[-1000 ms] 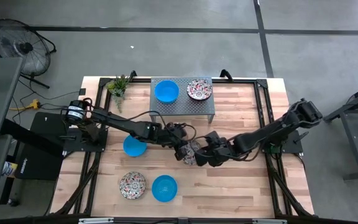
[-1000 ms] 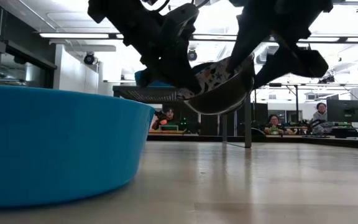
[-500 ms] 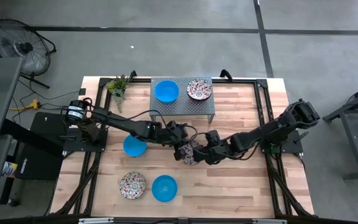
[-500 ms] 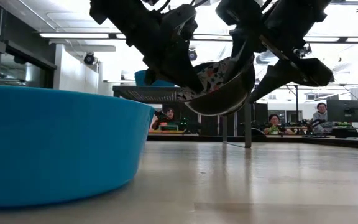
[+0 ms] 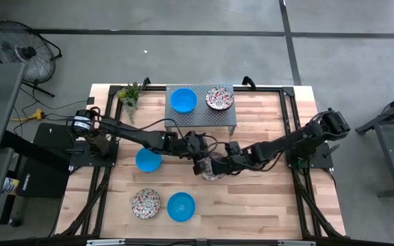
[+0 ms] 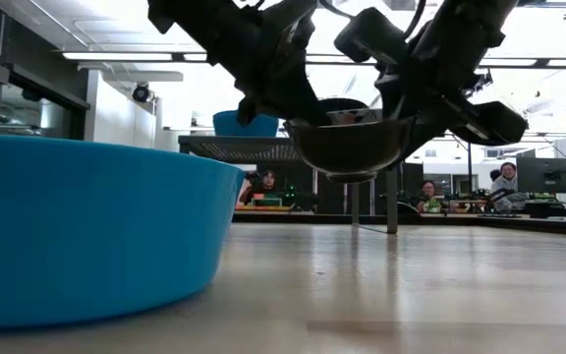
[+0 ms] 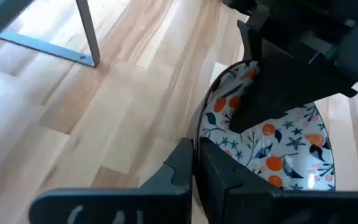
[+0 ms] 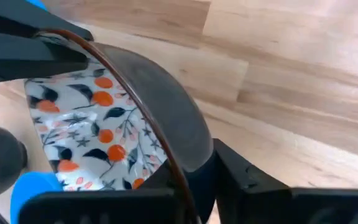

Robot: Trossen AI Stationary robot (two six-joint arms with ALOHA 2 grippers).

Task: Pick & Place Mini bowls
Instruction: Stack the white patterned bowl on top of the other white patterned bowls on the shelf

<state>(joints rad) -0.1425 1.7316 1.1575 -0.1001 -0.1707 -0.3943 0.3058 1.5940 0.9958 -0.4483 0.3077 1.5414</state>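
A white mini bowl with a orange-and-blue floral inside and a dark outside [image 5: 214,171] [image 6: 350,147] hangs level above the middle of the table, between both arms. My left gripper [image 5: 200,162] [image 7: 197,165] is shut on its rim on the left side. My right gripper [image 5: 226,164] [image 8: 207,180] is shut on its rim on the right side. A blue mini bowl [image 5: 148,160] rests on the table, partly under the left arm. A floral mini bowl [image 5: 146,203] and a blue one [image 5: 180,206] stand near the front edge. My left gripper pinches the bowl's rim [image 7: 199,130] on its left side, one finger inside the bowl and one outside. The fingers slant down from the table's left. The bowl is lifted clear of the table and sits level, its opening up. My right gripper pinches the bowl's rim [image 8: 166,146] on the side opposite the left gripper, one finger inside [image 7: 272,87] and one against the dark outer wall. The fingers slant down from the table's right. The bowl hangs clear of the table.
A grey metal rack [image 5: 200,116] stands at the back of the table with a blue mini bowl [image 5: 183,100] and a floral one [image 5: 219,98] on top. A small potted plant [image 5: 130,94] stands left of it. Bare wood lies at the front right.
My right gripper has gone toward the table's left, up to the bowl, and has shut on its rim. The floral bowl, tilted in my left gripper a second ago, has turned level while staying clear of the table.
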